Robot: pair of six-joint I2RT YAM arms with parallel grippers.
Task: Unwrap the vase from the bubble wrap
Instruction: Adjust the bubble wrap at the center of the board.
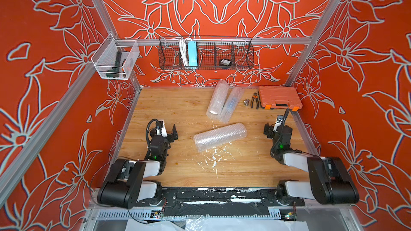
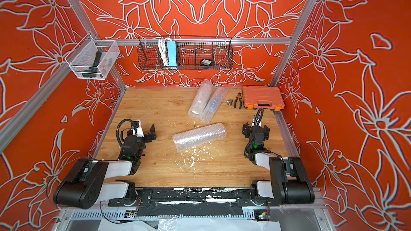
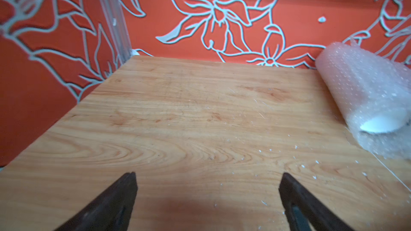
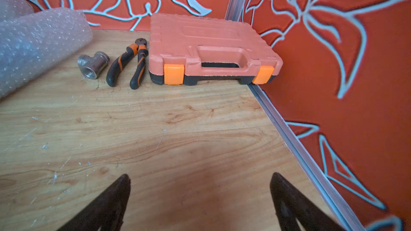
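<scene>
Wooden table (image 1: pixel 178 174) carries three rolls of bubble wrap (image 1: pixel 220 136): one near the middle, two more rolls (image 1: pixel 218 100) touching side by side at the far edge. An orange tool case (image 1: pixel 279 96) fills the far right corner. Left pincer (image 3: pixel 208 174) and right pincer (image 4: pixel 200 174) both gape apart, empty, near the side edges. Pliers (image 4: pixel 131 63) and a metal pipe fitting (image 4: pixel 93 63) lie beside the case.

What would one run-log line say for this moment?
left gripper: open, empty | right gripper: open, empty | nearest bubble wrap roll: rolled up, untouched, on table
</scene>
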